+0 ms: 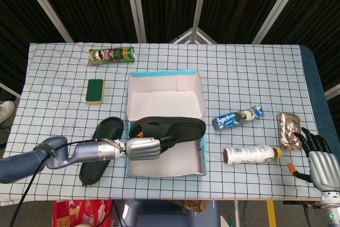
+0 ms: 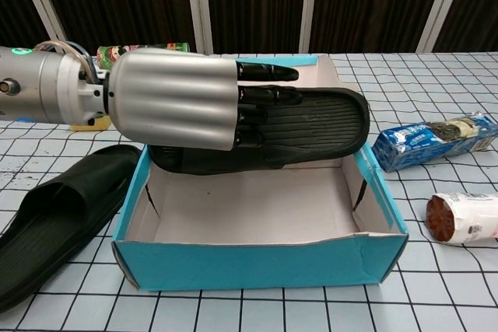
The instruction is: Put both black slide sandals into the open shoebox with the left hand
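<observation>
Black fingers of my left hand are curled around one sandal and grip it, sole ribs showing, above the open shoebox. I see the sandal lying across the box, heel end over the right wall. My second sandal rests on the desk, just beside the box's left wall, near the front edge. My right hand rests at the front right corner of the desk, fingers slightly apart and holding nothing. Near it lie a bottle, a blue packet and a foil pack. Toward the back left I see a green sponge and a can.
</observation>
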You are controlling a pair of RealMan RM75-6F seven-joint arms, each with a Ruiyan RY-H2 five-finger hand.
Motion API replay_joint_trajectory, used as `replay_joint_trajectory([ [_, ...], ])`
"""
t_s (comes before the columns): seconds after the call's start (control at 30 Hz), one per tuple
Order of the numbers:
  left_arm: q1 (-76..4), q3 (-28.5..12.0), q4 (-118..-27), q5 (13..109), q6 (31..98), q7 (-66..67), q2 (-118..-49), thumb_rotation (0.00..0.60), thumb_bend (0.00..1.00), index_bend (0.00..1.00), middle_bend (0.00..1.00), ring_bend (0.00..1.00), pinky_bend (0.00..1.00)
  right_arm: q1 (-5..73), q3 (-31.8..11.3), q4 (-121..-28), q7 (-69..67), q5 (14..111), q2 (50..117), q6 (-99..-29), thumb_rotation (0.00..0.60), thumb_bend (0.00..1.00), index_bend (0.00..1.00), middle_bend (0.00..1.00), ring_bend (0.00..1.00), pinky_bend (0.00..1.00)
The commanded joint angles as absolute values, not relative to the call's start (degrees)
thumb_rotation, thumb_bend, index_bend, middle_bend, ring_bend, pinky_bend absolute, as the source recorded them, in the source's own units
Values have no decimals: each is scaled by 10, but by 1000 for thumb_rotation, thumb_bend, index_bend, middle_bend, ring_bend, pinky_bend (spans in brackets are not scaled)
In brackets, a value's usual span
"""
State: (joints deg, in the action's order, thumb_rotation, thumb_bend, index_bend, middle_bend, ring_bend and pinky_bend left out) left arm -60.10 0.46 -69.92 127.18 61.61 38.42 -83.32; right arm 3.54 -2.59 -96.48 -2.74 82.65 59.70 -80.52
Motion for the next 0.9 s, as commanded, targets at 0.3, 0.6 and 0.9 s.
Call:
replay_joint_trajectory([
  [0.3,-605,19,-683,1262,611,375,-845,600,382,507,543,108,119,36,-25,-966,-26,826,597,-803,600,273,142,57,104,69],
  [0.6,-603,41,-667,1258,610,363,-857,600,382,507,548,108,119,36,-26,-967,-26,825,596,-803,600,272,142,57,104,68],
  [0.9,-603,47,-652,1242,612,335,-874,600,382,505,537,108,119,37,-26,-967,-23,821,597,-799,600,273,142,57,104,68],
])
